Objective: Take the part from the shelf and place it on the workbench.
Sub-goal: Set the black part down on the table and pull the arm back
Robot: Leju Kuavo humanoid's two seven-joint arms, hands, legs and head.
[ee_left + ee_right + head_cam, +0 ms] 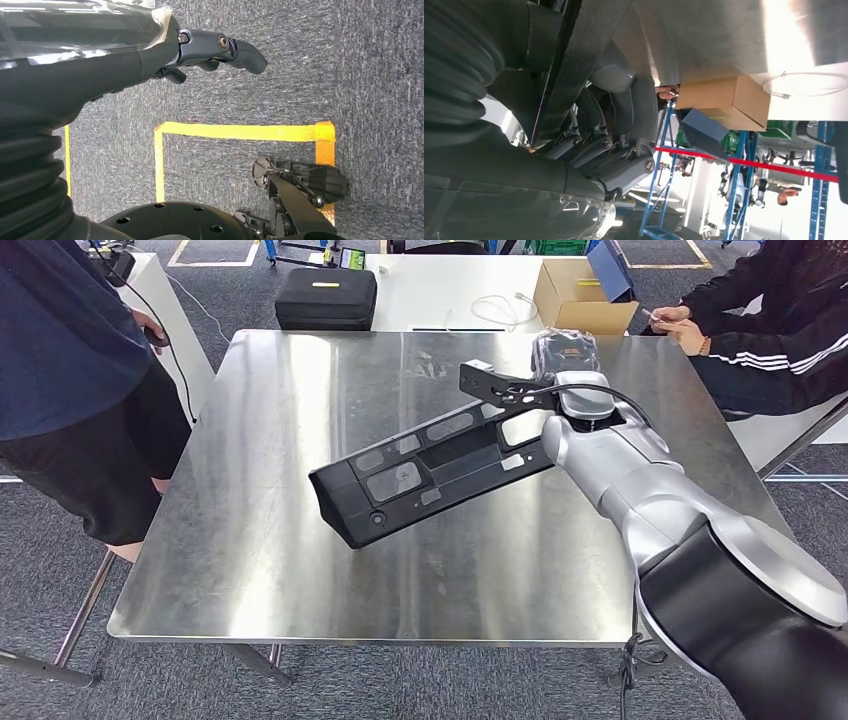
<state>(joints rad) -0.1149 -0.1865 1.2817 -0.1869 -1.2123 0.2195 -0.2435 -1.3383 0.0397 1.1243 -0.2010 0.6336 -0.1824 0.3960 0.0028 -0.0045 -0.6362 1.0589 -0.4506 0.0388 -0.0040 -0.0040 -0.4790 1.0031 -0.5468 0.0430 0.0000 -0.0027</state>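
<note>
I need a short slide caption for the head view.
Right hand holds a long black part over the steel workbench.

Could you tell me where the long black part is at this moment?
In the head view, the black part is held by the right hand over the middle of the steel workbench, angled from centre toward the far right.

My right hand [619,150] grips a matt black part [430,475] above the workbench [250,540] of smooth, glossy, faintly scuffed metal.
</note>
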